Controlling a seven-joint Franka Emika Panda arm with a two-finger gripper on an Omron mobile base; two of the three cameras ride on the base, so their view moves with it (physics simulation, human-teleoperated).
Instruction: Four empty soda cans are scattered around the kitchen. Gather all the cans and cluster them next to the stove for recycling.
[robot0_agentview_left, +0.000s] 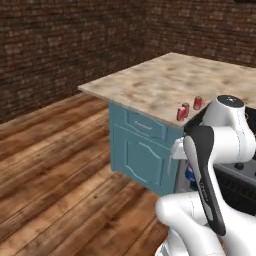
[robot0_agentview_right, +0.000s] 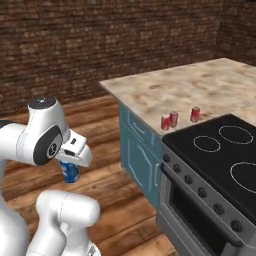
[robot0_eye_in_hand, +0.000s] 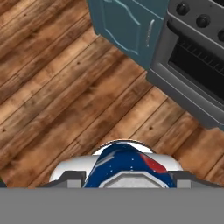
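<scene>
A mottled beige tabletop (robot0_agentview_right: 200, 85) tops teal cabinets, with the black stove (robot0_agentview_right: 220, 155) set against its near edge. Three red soda cans (robot0_agentview_right: 172, 119) stand upright on it just beside the stove, two touching, one slightly apart.
</scene>
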